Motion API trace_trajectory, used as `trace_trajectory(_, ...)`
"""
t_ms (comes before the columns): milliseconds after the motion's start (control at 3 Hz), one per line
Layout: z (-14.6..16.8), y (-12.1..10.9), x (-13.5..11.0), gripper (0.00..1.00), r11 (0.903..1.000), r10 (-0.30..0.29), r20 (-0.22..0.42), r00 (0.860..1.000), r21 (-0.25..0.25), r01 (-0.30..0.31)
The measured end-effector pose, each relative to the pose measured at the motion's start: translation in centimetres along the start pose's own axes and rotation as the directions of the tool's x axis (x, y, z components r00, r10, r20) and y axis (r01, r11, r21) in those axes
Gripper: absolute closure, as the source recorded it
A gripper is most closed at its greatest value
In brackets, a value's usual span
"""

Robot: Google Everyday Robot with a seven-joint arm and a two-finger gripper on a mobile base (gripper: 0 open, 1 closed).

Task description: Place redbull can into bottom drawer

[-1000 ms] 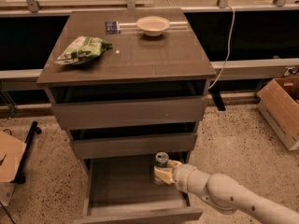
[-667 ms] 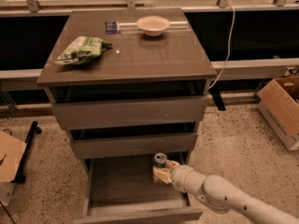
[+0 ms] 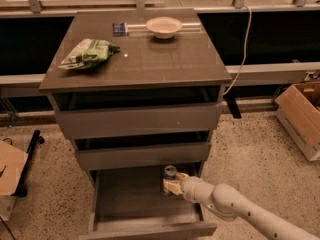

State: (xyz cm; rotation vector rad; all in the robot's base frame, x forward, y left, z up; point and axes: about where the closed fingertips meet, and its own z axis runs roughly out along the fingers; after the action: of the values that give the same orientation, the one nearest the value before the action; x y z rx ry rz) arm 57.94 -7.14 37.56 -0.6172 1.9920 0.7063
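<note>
Checking the cabinet (image 3: pixel 165 59), you find the bottom drawer (image 3: pixel 130 196) pulled out beneath the two upper drawers (image 3: pixel 137 121). The redbull can (image 3: pixel 170 172) is being lowered upright into the bottom drawer, at its right rear corner, silver top uppermost. Your gripper (image 3: pixel 172 185) reaches in from the right and is clamped around the can's lower part. Whether the can's base touches the drawer floor cannot be told. On the cabinet top are a white bowl (image 3: pixel 163 27) at the back, a small dark blue item (image 3: pixel 120 29) beside it, and a green bag (image 3: pixel 87 53) at the left. A cardboard box (image 3: pixel 300 116) sits on the floor to the right.
</note>
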Motion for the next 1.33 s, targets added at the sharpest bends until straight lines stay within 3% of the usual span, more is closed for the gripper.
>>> trace_trajectory(333, 2.4, -2.3, 2.5, 1.00, 0.9999, 0.005, -0.035, 0.999, -0.011, -0.005)
trace_trajectory(667, 2.5, -2.8, 2.1, 1.00, 1.0000, 0.003, -0.030, 1.000, -0.002, -0.004)
trace_trajectory(1333, 4.8, -2.7, 7.0, 1.00, 0.9944, -0.103, -0.031, 0.994, 0.019, 0.104)
